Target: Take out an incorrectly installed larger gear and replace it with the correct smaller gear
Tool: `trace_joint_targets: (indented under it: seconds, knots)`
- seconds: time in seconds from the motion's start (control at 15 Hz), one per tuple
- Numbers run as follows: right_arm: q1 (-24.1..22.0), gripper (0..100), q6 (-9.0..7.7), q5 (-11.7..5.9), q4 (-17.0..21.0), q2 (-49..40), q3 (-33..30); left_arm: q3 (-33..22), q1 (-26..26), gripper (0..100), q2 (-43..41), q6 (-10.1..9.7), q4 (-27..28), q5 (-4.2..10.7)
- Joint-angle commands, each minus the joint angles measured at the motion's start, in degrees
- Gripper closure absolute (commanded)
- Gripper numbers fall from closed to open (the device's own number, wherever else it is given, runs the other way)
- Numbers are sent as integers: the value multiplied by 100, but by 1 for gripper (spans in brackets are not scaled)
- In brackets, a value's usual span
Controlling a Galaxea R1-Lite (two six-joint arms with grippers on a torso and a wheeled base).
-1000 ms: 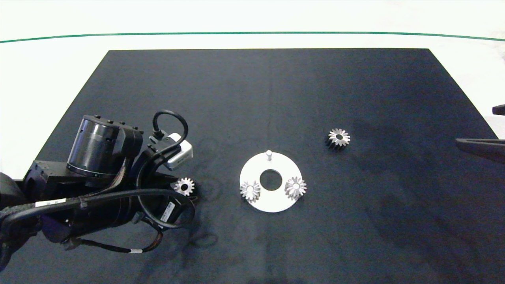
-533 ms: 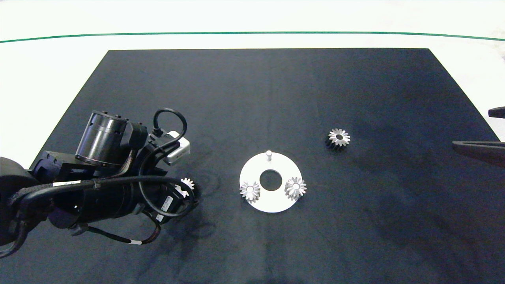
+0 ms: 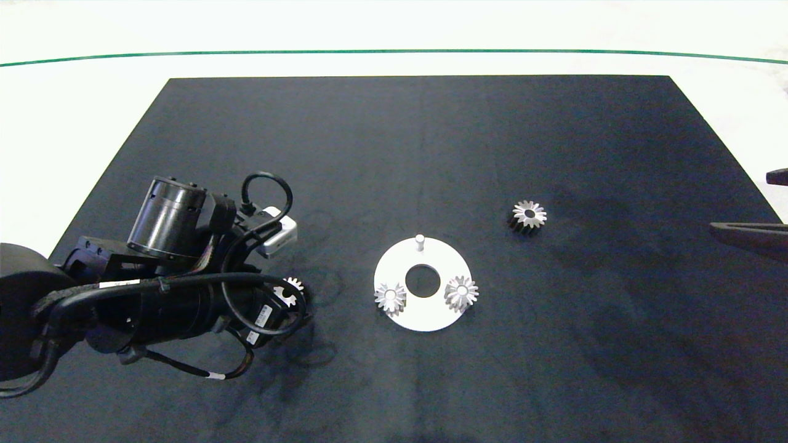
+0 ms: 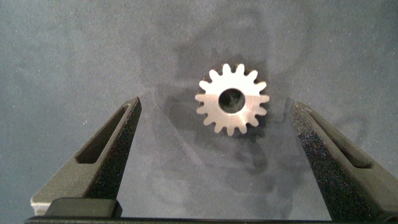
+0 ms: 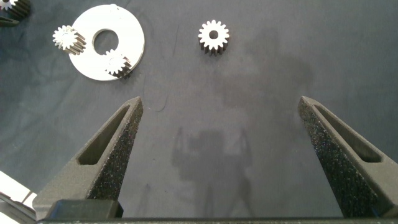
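The smaller gear (image 4: 232, 99), flat with blunt teeth and a wide dark hole, lies on the black mat between the fingers of my left gripper (image 4: 216, 106). That gripper is open and touches nothing. In the head view the left arm (image 3: 166, 295) hides part of the smaller gear (image 3: 293, 285). The larger gear (image 3: 528, 215), with pointed teeth and dark sides, lies on the mat right of the white disc (image 3: 425, 320); it also shows in the right wrist view as a larger gear (image 5: 214, 36). My right gripper (image 5: 219, 102) hangs open at the mat's right edge.
The white disc (image 5: 127, 59) carries two pale-centred gears (image 3: 390, 297) (image 3: 461, 292), a bare white peg (image 3: 419, 241) and a round centre hole. The black mat (image 3: 394, 135) lies on a white table with a green line at the back.
The left arm has shifted forward and to the right over the smaller gear, which is now partly covered in the head view. The right gripper has barely moved.
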Motion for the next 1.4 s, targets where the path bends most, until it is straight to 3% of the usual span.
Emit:
trace_joint_targets:
  seconds: [0.07,1.4]
  knots:
    - [-1,0,-10,5,14,-31,16,9,-26,4,16,2,-6,6]
    - [-9,0,-10,5,14,-75,42,62,-53,43,139,-42,-164,6]
